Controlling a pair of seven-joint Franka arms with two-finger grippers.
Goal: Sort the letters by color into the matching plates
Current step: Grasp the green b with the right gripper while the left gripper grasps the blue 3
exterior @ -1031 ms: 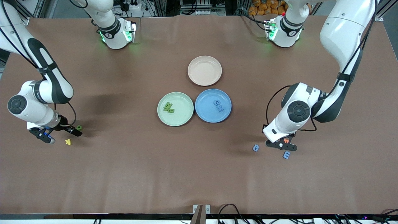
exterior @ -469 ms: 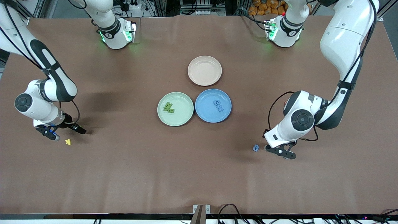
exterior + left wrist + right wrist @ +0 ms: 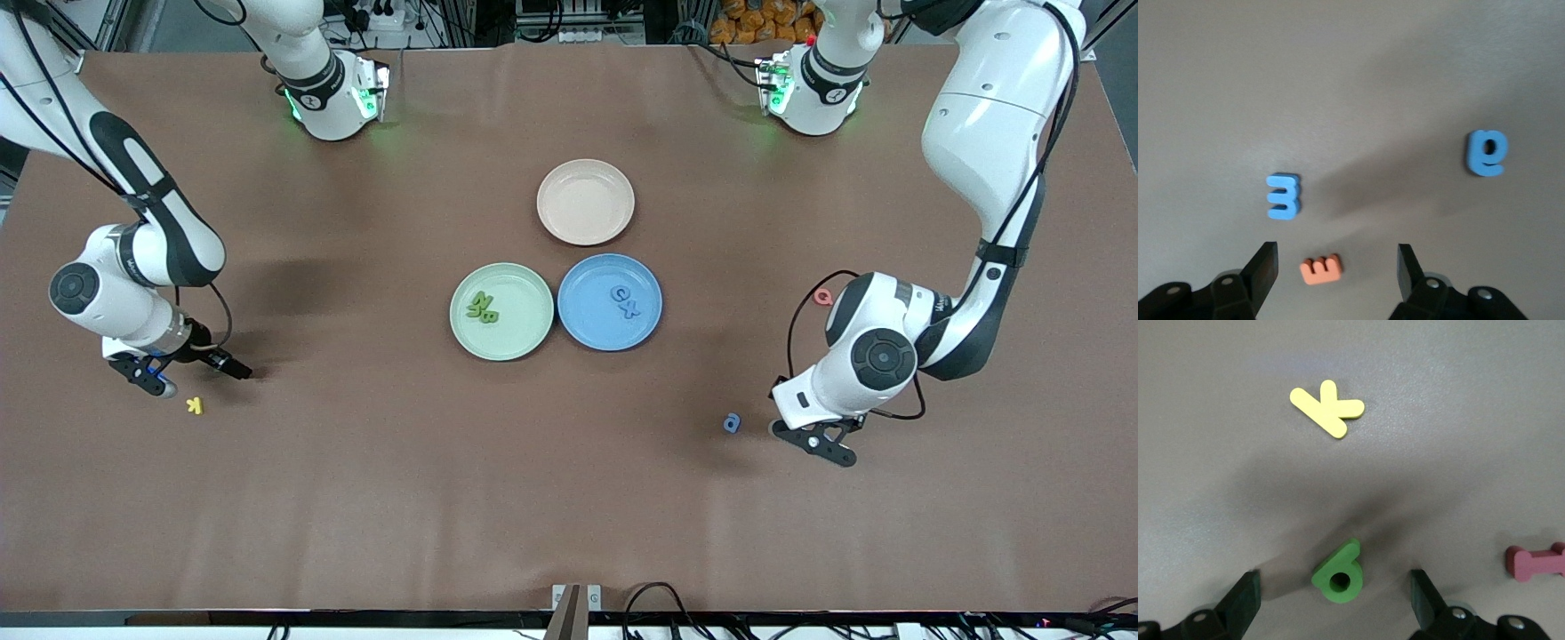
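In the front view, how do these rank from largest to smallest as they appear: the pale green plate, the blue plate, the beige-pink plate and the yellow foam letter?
1. Pale green plate and blue plate: look alike.
2. Beige-pink plate, slightly smaller.
3. Yellow foam letter, by far the smallest.

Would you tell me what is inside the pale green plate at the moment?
Two green letters lie touching inside the pale green plate, nearer its rim toward the right arm's end. Where they overlap, anything beneath is hidden.

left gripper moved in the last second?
Yes. The left gripper has drifted nearer the front camera and away from the blue letter a, which stayed put on the table.
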